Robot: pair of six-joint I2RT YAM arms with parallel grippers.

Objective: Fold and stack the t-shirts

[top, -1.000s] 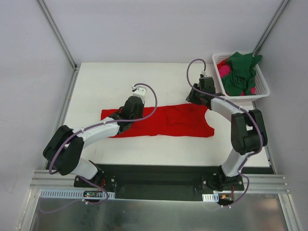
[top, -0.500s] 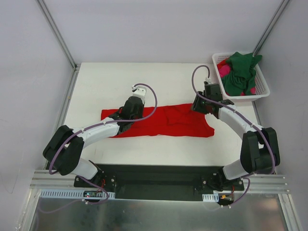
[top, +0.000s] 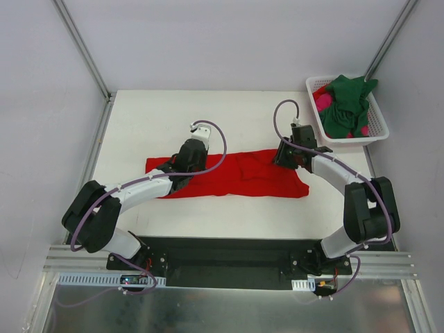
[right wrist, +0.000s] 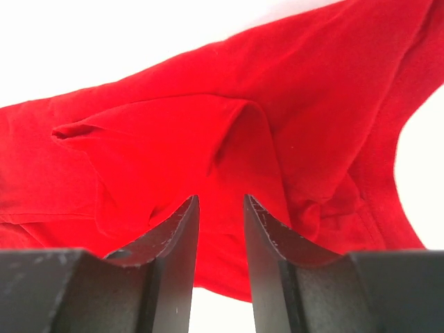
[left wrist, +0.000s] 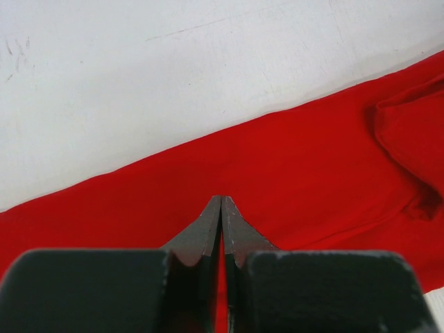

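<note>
A bright red t-shirt [top: 236, 173] lies spread in a long strip across the middle of the table. My left gripper [top: 191, 159] is shut, its tips [left wrist: 221, 199] together low over the shirt's left part, just inside the far edge; no cloth shows between them. At the shirt's right end my right gripper [top: 284, 156] is open, its fingers [right wrist: 220, 201] a small gap apart above a raised fold of the red t-shirt [right wrist: 208, 132]. A dark green t-shirt [top: 347, 104] and a magenta-pink one [top: 322, 103] lie bunched in the basket.
The white slotted basket [top: 378, 132] stands at the back right corner, just beyond the right arm. Bare white table [top: 229, 118] lies behind the red shirt and in front of it. Metal frame posts rise at both back corners.
The right gripper has moved from behind the shirt's right end toward the near side and now hangs over the cloth; its elbow swung outward. The left arm and the shirt have stayed put.
</note>
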